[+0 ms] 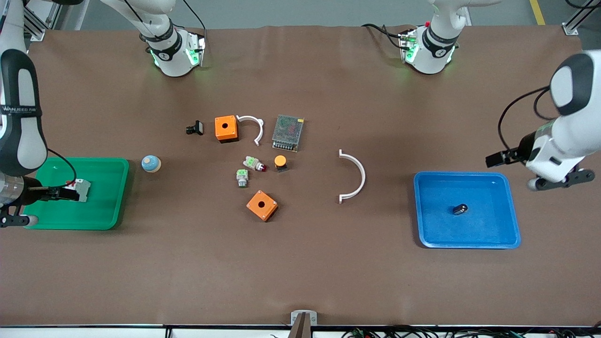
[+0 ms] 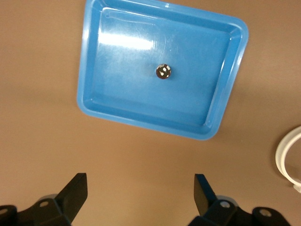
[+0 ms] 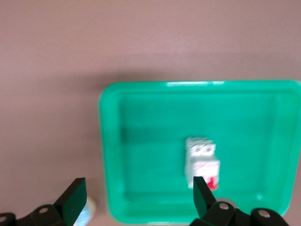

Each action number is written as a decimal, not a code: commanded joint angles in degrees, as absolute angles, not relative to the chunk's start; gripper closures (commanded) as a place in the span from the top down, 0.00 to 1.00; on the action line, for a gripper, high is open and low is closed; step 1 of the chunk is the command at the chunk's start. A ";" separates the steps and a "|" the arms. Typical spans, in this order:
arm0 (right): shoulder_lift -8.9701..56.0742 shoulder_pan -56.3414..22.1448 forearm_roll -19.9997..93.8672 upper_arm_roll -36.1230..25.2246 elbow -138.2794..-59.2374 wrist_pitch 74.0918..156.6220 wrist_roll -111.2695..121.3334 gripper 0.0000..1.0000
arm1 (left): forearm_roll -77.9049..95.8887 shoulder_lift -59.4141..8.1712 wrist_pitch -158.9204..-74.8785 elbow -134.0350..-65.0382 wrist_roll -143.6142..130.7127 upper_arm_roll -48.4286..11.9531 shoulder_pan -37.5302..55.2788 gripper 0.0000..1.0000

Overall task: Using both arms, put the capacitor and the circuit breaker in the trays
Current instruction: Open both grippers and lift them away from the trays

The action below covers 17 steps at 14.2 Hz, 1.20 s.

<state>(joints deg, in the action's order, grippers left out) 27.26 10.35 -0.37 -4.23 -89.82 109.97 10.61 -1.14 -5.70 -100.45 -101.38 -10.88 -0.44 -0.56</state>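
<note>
The capacitor (image 1: 460, 209), a tiny black cylinder with a silvery end, lies in the blue tray (image 1: 493, 225) at the left arm's end of the table. In the left wrist view it shows as a silvery disc (image 2: 163, 71) in that tray (image 2: 122, 70). My left gripper (image 1: 558, 180) (image 2: 140, 193) is open and empty, up over bare table beside the tray. The white-grey circuit breaker (image 1: 80, 190) (image 3: 201, 160) with red levers lies in the green tray (image 1: 108, 206) (image 3: 141, 141). My right gripper (image 1: 16, 219) (image 3: 138, 197) is open and empty, up over the tray.
Mid-table stand two orange boxes (image 1: 226, 128) (image 1: 262, 205), two green-and-grey push buttons (image 1: 253, 163) (image 1: 242, 178), an orange-capped button (image 1: 281, 162), a metal mesh unit (image 1: 288, 132), a black clip (image 1: 195, 127) and two white arcs (image 1: 253, 126) (image 1: 354, 176). A round blue-and-beige knob (image 1: 151, 164) sits beside the green tray.
</note>
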 commanded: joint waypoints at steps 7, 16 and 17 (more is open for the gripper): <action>16.88 1.76 -1.58 -4.39 -89.74 98.01 3.69 1.00 | 2.55 1.85 -92.38 -95.02 -9.67 -0.88 -1.50 1.00; 16.70 0.97 -2.29 -4.48 -79.28 86.04 4.13 1.00 | 2.11 0.18 -88.95 -86.84 -4.83 -0.62 -1.58 1.00; 16.79 0.71 -2.37 -4.40 -79.19 86.04 4.13 1.00 | 1.76 -0.52 -88.95 -86.31 -4.83 -0.62 -1.50 1.00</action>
<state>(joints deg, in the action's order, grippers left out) 16.64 1.13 -1.23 -4.32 -79.91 86.76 3.96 1.59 1.80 -90.47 -89.41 -6.08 -0.50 -1.01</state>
